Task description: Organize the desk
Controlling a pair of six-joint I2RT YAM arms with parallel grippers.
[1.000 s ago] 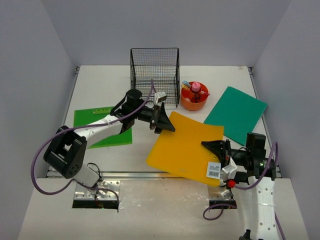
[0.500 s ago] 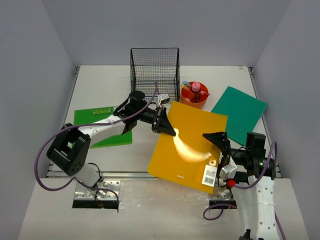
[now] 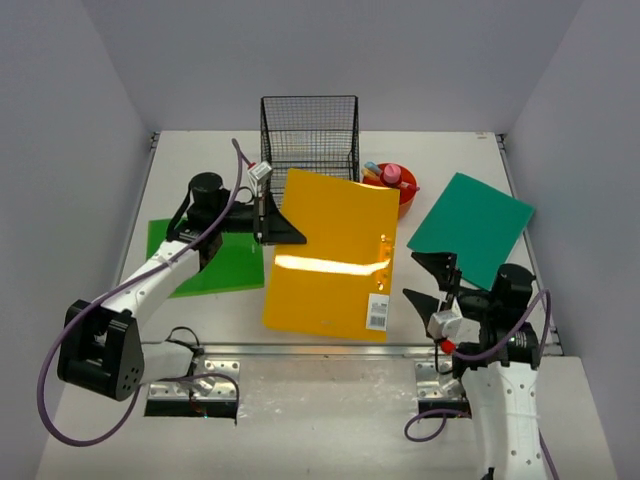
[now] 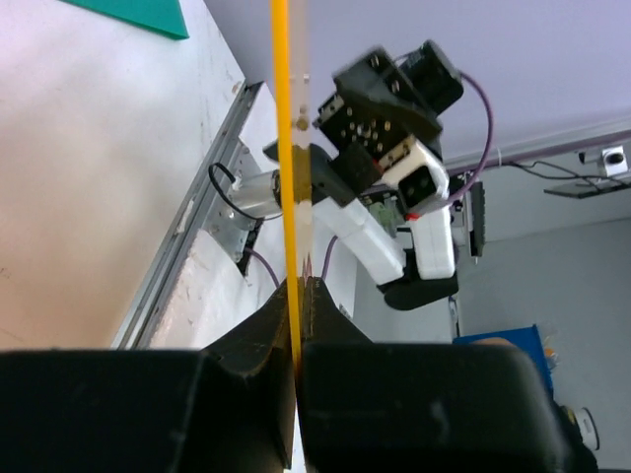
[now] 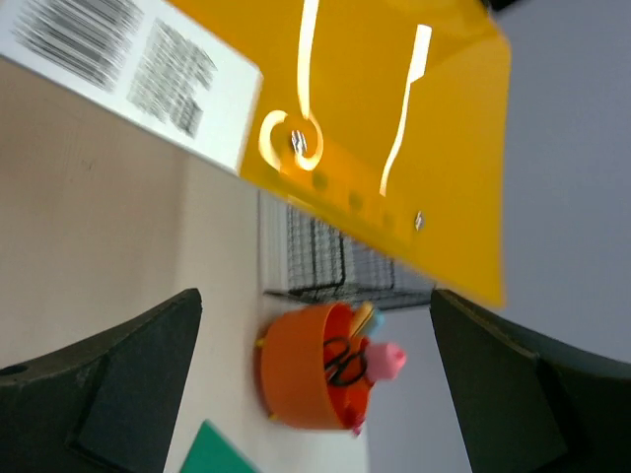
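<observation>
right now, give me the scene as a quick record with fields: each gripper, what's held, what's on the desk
left gripper: shut on the yellow folder at its left edge, holding it tilted up off the desk
right gripper: open, right of the folder, not touching it
wire-mesh rack: back centre, behind the folder
orange bucket: right of the rack, scissors inside
teal folder: flat, right side
light green folder: flat, left side, partly under the left arm
</observation>
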